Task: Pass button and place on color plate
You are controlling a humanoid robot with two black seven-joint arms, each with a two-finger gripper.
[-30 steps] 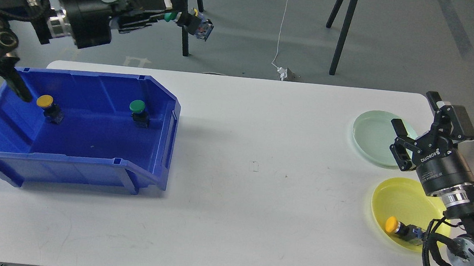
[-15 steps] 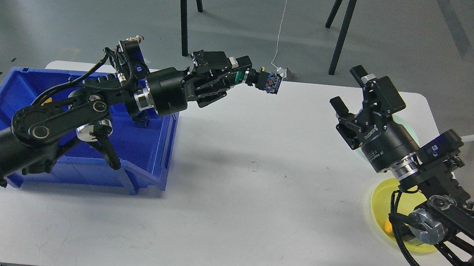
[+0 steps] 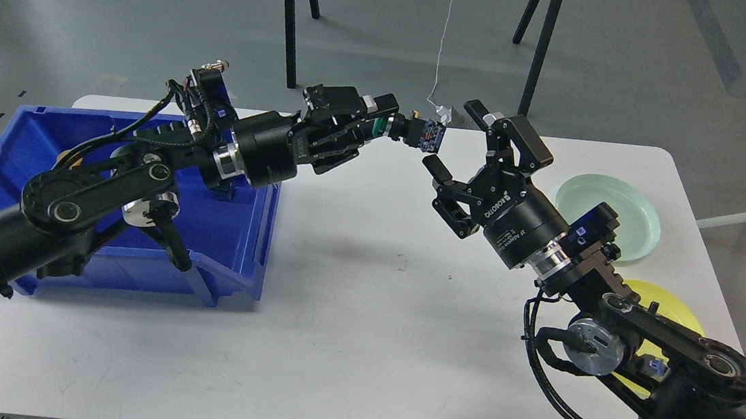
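between blue bin [image 3: 2, 153] and green plate [image 3: 632, 214], left pincer [image 3: 381, 123] grips button [image 3: 415, 131].

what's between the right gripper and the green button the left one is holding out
Nothing visible. The green-capped push button sticks out of the shut left gripper above the white table, and the open right gripper faces it across a clear gap, fingers spread.
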